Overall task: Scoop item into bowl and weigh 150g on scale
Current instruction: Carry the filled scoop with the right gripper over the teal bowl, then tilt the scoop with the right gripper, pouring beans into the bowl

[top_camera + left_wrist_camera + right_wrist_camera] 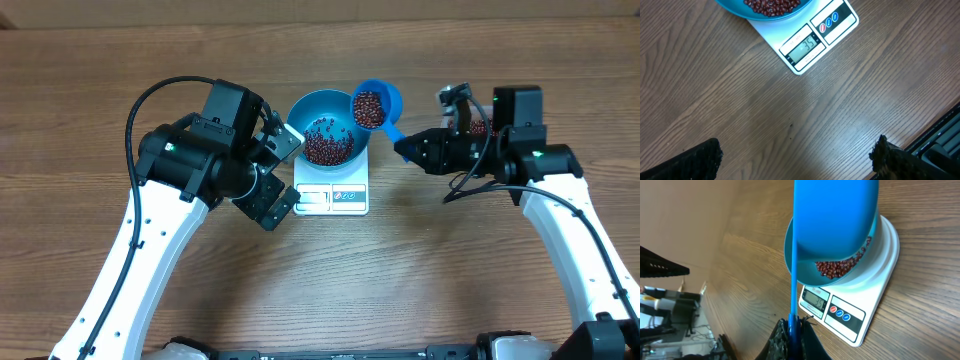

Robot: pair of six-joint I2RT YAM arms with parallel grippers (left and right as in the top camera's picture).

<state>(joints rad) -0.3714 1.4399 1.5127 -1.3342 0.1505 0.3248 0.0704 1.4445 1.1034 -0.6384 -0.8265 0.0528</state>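
Observation:
The blue bowl (300,112) stands on the white scale (332,196) and holds a layer of dark red-brown beans (328,143). My right gripper (410,148) is shut on the handle of a small blue scoop (376,104), which hangs over the bowl's right rim with beans (369,108) in it. In the right wrist view the scoop (835,220) hides much of the bowl (789,260), and the handle sits between my gripper's (796,326) fingers. My left gripper (290,175) is open beside the scale's left edge. Its fingertips (710,155) frame bare table, with the scale (817,40) ahead.
More red-brown beans (478,127) show behind my right wrist, their container mostly hidden by the arm. The wooden table (400,280) stretches to the front. A dark rail (940,140) runs along the table edge in the left wrist view.

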